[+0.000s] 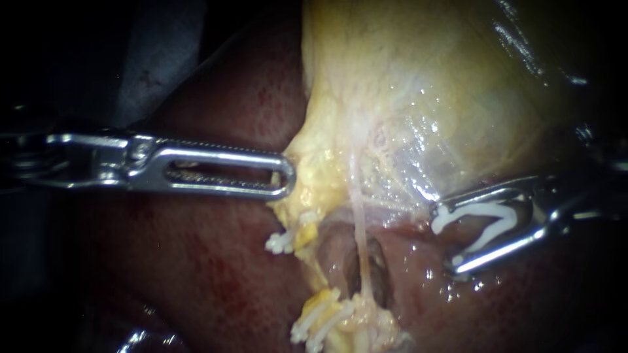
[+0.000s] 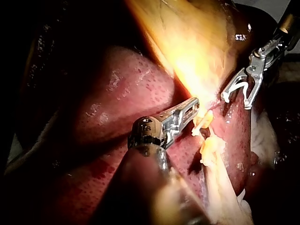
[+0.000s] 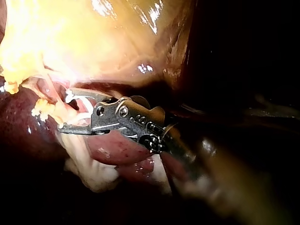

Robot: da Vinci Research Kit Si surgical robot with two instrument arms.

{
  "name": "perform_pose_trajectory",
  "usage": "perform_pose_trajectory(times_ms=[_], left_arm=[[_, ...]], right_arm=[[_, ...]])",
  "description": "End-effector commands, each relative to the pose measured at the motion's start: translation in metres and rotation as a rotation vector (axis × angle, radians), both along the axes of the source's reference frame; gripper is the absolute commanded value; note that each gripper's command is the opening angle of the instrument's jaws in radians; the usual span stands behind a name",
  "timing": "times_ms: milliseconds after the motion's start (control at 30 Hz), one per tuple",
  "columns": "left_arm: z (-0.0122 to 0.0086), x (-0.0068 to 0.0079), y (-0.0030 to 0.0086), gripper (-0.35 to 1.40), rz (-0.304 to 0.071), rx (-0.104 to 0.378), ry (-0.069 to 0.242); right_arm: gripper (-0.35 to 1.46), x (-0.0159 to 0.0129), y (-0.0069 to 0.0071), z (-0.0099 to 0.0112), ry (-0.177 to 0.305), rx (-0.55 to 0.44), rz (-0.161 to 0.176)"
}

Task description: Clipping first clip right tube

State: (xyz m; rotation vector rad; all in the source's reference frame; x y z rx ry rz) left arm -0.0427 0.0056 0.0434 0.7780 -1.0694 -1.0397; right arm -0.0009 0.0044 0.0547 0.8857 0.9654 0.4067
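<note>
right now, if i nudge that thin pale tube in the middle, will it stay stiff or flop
Probably floppy: the thin pale tube is a slim strand hanging from the gallbladder, so it should bend aside. Wet sheen around it suggests it is slippery. It looks thin enough to tear, so the clip in the right instrument should close gently.

left instrument (image 1: 286,178): silver, slotted | right instrument (image 1: 445,240): silver, screw-pinned, dark shaft

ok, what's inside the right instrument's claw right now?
A white clip, seated against both sides of the wide claw of the right instrument. Red liver shows through the gap. The thin tube stands apart, outside it. Whatever lies under the metal is covered.
</note>
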Motion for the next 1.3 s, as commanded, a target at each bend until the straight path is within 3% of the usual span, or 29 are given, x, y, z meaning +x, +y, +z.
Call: perform_pose_trajectory(times_ms=[33, 200, 400, 900, 1300], left_arm=[[0.0000, 0.0000, 0.0000, -0.35, -0.001, -0.001, 0.001], [0.0000, 0.0000, 0.0000, -0.35, -0.001, -0.001, 0.001], [-0.0001, 0.0000, 0.0000, -0.35, -0.001, 0.000, 0.001], [-0.0003, -0.0001, -0.0001, -0.35, -0.002, 0.000, 0.002], [-0.0004, -0.0002, -0.0002, -0.35, -0.003, 0.000, 0.002]], right_arm=[[0.47, 0.0003, -0.0004, 0.0004, 0.002, 0.002, -0.009], [0.46, 0.0014, -0.0021, 0.0020, 0.006, 0.000, -0.027], [0.46, 0.0022, -0.0032, 0.0036, 0.002, 0.009, -0.036], [0.46, 0.0042, -0.0040, 0.0072, -0.008, 0.019, -0.041], [0.47, 0.0066, -0.0042, 0.0083, -0.009, 0.019, -0.047]])
